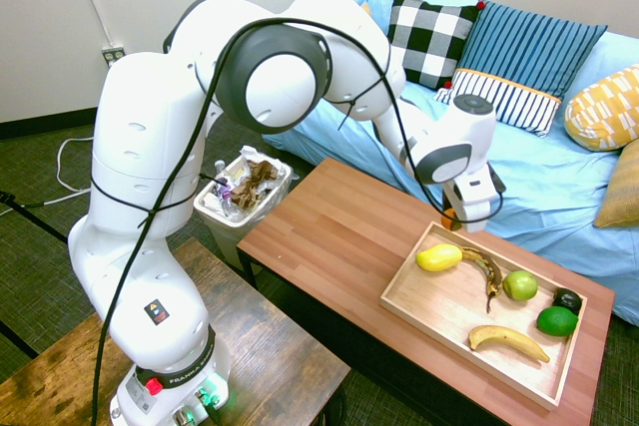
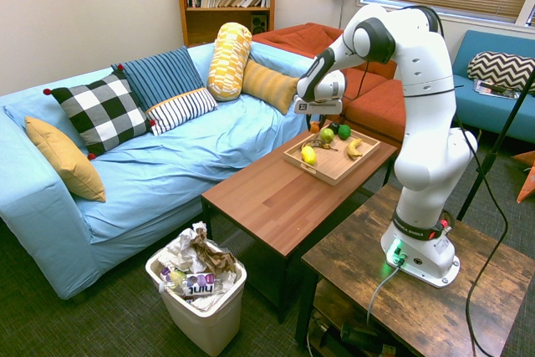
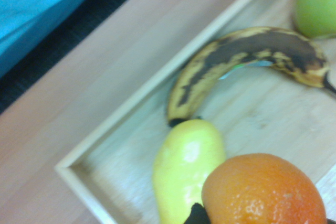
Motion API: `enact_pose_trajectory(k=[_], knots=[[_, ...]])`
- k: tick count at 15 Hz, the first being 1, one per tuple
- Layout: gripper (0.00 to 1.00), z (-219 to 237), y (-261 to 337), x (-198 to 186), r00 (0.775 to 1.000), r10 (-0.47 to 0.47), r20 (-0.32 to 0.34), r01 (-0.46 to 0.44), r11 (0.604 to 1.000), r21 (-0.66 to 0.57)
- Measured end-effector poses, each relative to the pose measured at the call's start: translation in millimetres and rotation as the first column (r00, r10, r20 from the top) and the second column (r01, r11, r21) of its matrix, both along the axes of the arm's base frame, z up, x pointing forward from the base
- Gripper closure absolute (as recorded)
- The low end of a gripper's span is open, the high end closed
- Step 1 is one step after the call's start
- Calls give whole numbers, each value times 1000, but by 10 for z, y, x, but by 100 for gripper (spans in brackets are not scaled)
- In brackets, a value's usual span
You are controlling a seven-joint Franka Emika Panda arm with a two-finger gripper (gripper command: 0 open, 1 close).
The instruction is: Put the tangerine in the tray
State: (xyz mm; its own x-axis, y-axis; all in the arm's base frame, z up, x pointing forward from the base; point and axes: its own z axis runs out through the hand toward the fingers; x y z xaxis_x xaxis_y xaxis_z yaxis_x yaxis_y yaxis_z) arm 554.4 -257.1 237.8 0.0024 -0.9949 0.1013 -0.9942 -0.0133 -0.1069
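The gripper is closed around the tangerine, which is held between its fingers near a corner of the light wooden tray. The grip is shown with the hand pointed down from the wrist, on the sofa side of the wooden coffee table. How high the tangerine is held, and whether it is fully inside the line of the rim, cannot be told.

In the tray, an elongated yellow fruit is seen nearest that corner, and the tangerine partly covers it in the wrist view. Just beside it a heavily browned banana is laid in a curve, with one end close to the yellow fruit. By the banana's other end a green apple is placed. Farther along, a dark avocado-like fruit and a smooth green oval fruit are set close together. A yellow banana is lying near the opposite long side of the tray.

Alongside the table, the sofa is draped in light blue cloth and lined with patterned cushions, among them a black-and-white checked pillow. A filled white trash bin is stood near the table's other end.
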Motion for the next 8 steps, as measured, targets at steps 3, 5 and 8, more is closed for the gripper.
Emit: enact_pose_trajectory(k=[3, 5, 8], knots=[[100, -411, -307, -116, 996, -72, -52, 72, 997, 9], [100, -658, -502, -173, 990, -113, -82, 114, 993, 8], [100, -965, -605, -200, 983, -138, -118, 142, 990, 21]])
